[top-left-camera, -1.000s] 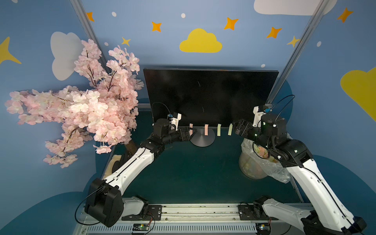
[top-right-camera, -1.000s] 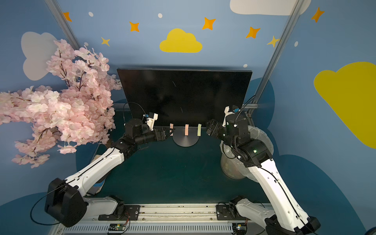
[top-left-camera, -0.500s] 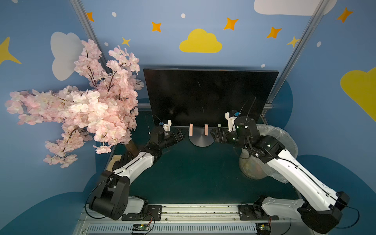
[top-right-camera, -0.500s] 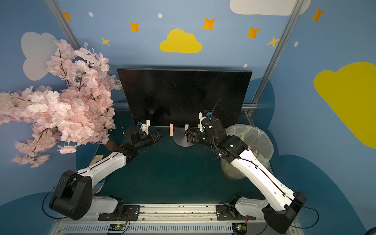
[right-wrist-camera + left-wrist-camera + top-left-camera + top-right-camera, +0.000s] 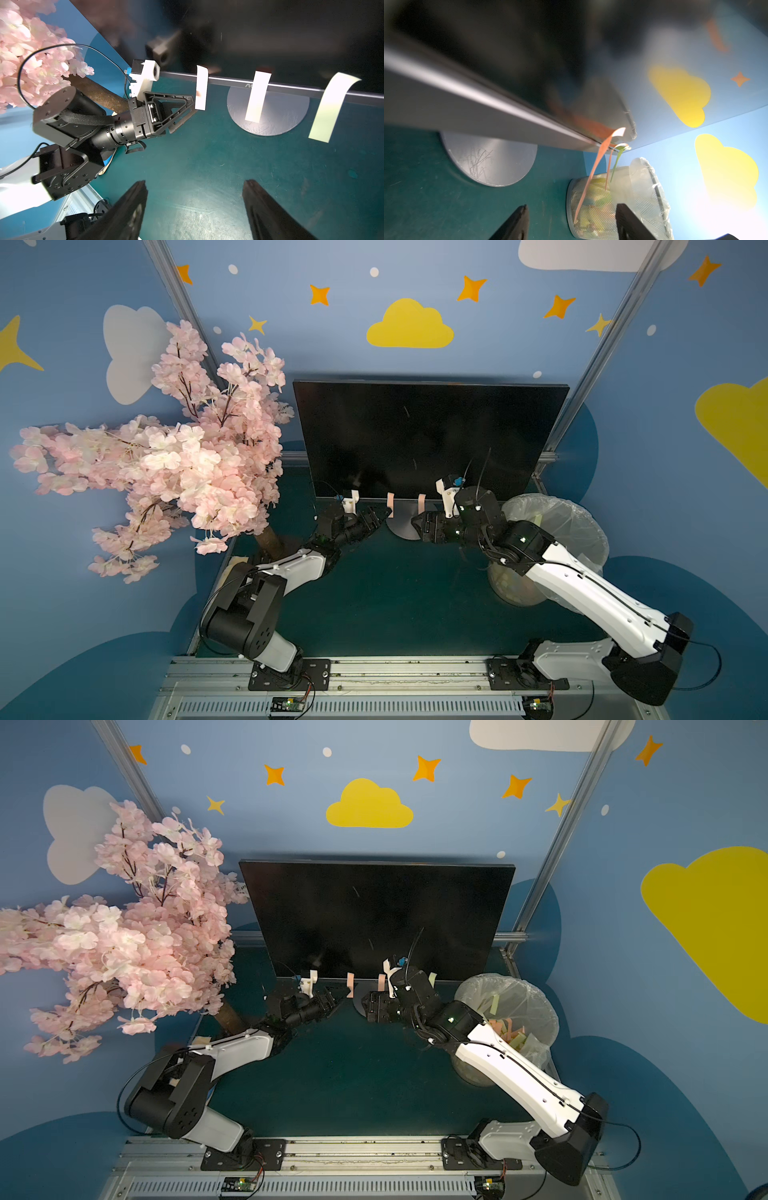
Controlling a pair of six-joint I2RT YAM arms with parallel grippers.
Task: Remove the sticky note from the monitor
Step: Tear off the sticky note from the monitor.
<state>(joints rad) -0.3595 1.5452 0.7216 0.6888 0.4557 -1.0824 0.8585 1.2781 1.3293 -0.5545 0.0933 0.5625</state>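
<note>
The monitor (image 5: 428, 435) stands upright at the middle of the tabletop's (image 5: 395, 605) far edge on its round grey stand (image 5: 397, 527), its screen dark. Four paper strips hang by their top ends from its lower bezel: the sticky note (image 5: 201, 87) nearest the left edge, a second pink note (image 5: 257, 95) in front of the stand, and two green notes (image 5: 330, 108) toward the right edge. The left tool (image 5: 380, 517) is at the first note's lower end. In the left wrist view the strip hangs between its two fingers (image 5: 515, 226), which stand well apart and do not pinch it. Whether the upper fingertip touches the paper I cannot tell. The left arm is folded at the near left corner, with its forearm stretched low toward the far edge and the tool aimed far and rightward. The right tool (image 5: 417, 526) hangs before the stand with its jaws wide apart and empty, pointing toward the left edge. Its arm slants up from the near right corner and bends at the wrist beside a mesh waste basket (image 5: 575, 526). The basket is plastic-lined, sits by the right edge and holds coloured paper strips. A pink blossom tree (image 5: 187, 456) fills the far left corner.
</note>
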